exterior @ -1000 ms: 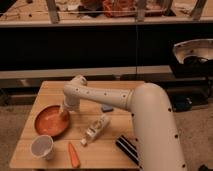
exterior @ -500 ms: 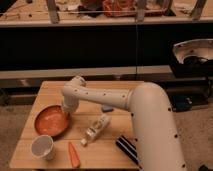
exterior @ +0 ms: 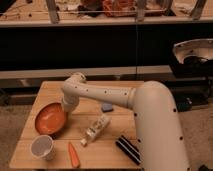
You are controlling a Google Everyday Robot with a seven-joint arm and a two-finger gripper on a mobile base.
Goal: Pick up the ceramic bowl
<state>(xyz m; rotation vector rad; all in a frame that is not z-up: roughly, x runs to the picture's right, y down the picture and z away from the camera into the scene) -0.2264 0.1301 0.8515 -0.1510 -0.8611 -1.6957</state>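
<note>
We see the ceramic bowl [exterior: 50, 119], orange inside, sitting on the left part of the wooden worktop [exterior: 119, 90], with its right side raised so that it tips slightly to the left. Our white arm [exterior: 130, 100] sweeps in from the lower right, bends over the middle of the worktop and turns down at the bowl's right edge, where the gripper [exterior: 66, 107] sits right against the rim. Whether it actually touches the bowl we cannot tell, because the wrist housing covers that spot. Just in front of the bowl, toward the near left corner, stands a white paper cup [exterior: 43, 148], upright and open at the top, close to the bowl but not clearly touching it. Beside the cup to the right lies an orange carrot [exterior: 73, 155], pointing roughly toward the near edge. To the right of the bowl a small clear bottle [exterior: 96, 129] lies on its side at an angle, near the gripper's side of the bowl yet apart from it. A small blue-grey object [exterior: 107, 107] rests farther back, under the arm's span. A dark, flat rectangular object [exterior: 128, 148] lies near the front, partly against the arm's large base segment. Behind the worktop runs a dark counter front, and a metal sink-like basin [exterior: 192, 55] shows at the far right.
</note>
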